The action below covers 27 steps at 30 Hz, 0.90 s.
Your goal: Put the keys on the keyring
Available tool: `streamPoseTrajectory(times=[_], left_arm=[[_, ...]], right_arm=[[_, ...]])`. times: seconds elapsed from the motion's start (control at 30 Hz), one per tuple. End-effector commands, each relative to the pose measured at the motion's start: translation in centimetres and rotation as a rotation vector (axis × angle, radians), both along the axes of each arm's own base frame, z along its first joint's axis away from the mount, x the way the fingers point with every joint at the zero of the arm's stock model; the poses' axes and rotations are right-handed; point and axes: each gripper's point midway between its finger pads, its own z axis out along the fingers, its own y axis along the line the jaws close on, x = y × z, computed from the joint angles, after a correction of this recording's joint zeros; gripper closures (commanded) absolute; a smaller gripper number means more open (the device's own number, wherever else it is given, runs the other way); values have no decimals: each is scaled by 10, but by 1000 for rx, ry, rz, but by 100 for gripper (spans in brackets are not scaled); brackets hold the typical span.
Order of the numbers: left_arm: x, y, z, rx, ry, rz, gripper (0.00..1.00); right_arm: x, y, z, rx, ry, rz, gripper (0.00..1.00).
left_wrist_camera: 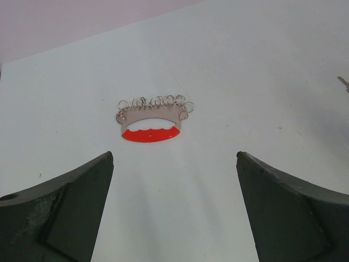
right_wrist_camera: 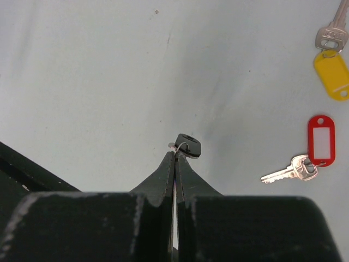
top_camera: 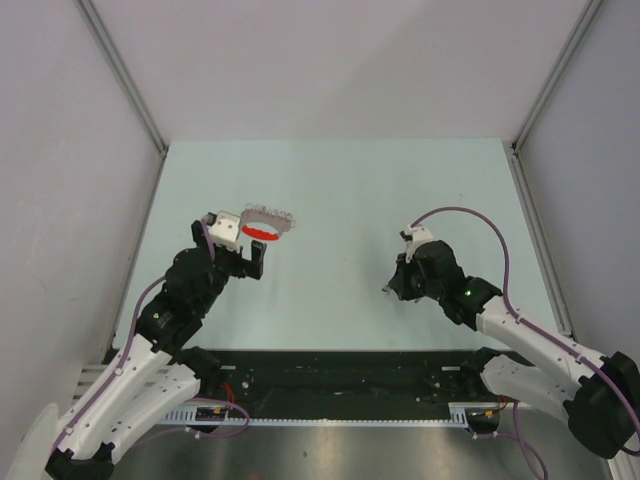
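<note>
The keyring (left_wrist_camera: 151, 135) lies flat on the counter (left_wrist_camera: 262, 65), red arc toward the left arm and ring row on the far side. The left fingers (left_wrist_camera: 65, 218) are spread wide, high above the counter and not touching the keyring. Well apart from it, the right fingers (right_wrist_camera: 163, 183) are pressed together, pinching the black key (right_wrist_camera: 188, 146) at their tips; whether that key touches the counter cannot be told. The yellow key (right_wrist_camera: 331, 68) and the red key (right_wrist_camera: 319, 141) lie near each other on the counter, off to one side of the right fingers.
</note>
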Motion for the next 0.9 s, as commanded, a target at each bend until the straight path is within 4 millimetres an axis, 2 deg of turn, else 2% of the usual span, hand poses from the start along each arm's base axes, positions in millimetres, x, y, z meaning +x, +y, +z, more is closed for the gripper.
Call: streamPoseTrajectory(times=[0.0,0.17,0.33,0.43,0.47,0.53,0.63,0.87], left_arm=[[2,-2,7,-2,-32,-15,0],[1,-3,7,-8,-30,-25,0],[0,-5,6,-6,-25,-37,0],[0,-6,8,-10,-29,-37,0],[0,-6,7,-9,-26,-38,0],[0,-6,5,-5,-22,-40,0],[0,-7,5,-5,-21,-43,0],[0,-6,5,-5,-21,-43,0]], right_arm=[[5,2,-10,-12,25,-6,100],[24,12,-19,3,11,11,100],[43,14,-36,2,27,17,100],[53,15,-40,-10,18,22,100],[54,13,-48,-33,32,26,100],[68,17,-42,-15,-11,25,100],[75,20,-46,-16,-19,37,100],[82,22,-51,-12,-26,35,99]])
